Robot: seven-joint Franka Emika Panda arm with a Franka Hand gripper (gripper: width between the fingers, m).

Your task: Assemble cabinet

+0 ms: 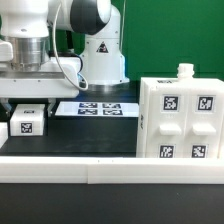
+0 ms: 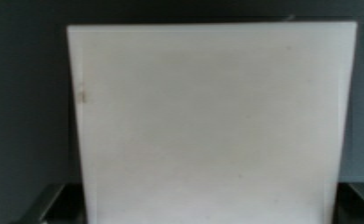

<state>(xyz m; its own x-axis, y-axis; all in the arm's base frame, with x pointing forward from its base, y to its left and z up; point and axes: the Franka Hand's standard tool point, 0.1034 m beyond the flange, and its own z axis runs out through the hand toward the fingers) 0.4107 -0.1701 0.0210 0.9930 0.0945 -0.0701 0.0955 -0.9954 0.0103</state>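
Observation:
The cabinet (image 1: pixel 180 120), a large white box with black-and-white tags, stands on the black table at the exterior view's right, with a small white peg on its top. My gripper (image 1: pixel 27 106) is at the exterior view's far left, low over the table. It has a smaller white tagged box (image 1: pixel 25 122) between its fingers. In the wrist view this white box (image 2: pixel 205 120) fills most of the picture. The dark fingertips (image 2: pixel 54 206) lie against both of its long edges, with my gripper (image 2: pixel 204 208) closed on it.
The marker board (image 1: pixel 96 108) lies flat on the table between the arm's base (image 1: pixel 100 60) and the cabinet. A white rail (image 1: pixel 110 170) runs along the table's near edge.

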